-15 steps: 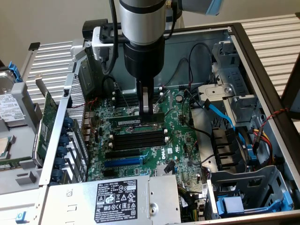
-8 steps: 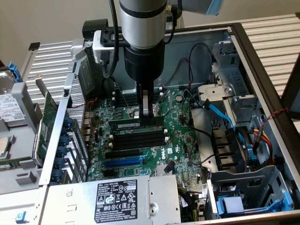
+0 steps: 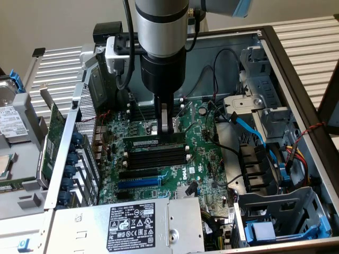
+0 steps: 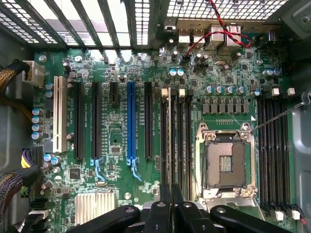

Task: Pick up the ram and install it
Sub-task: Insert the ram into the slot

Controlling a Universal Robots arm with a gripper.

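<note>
Ram (image 3: pixel 143 141) stands on edge at the black memory slots (image 3: pixel 156 157), pinched by the hand (image 3: pixel 167 131); green motherboard (image 3: pixel 204 159) beneath, open computer case (image 3: pixel 296 90) around, on a ribbed white table (image 3: pixel 310 32).

The ram (image 3: pixel 151 139) is a long, narrow, thin green stick with dark chips along its face and a small white label left of its middle. It stands on its long edge, level, running from the exterior view's left to its right. It sits along the far side of the bank of black memory slots (image 3: pixel 156 156), parallel to them and matching their length. Whether it is pressed fully home cannot be told. The gripper (image 3: pixel 167 131) pinches its upper edge a little right of centre, with both ends sticking out free.
</note>
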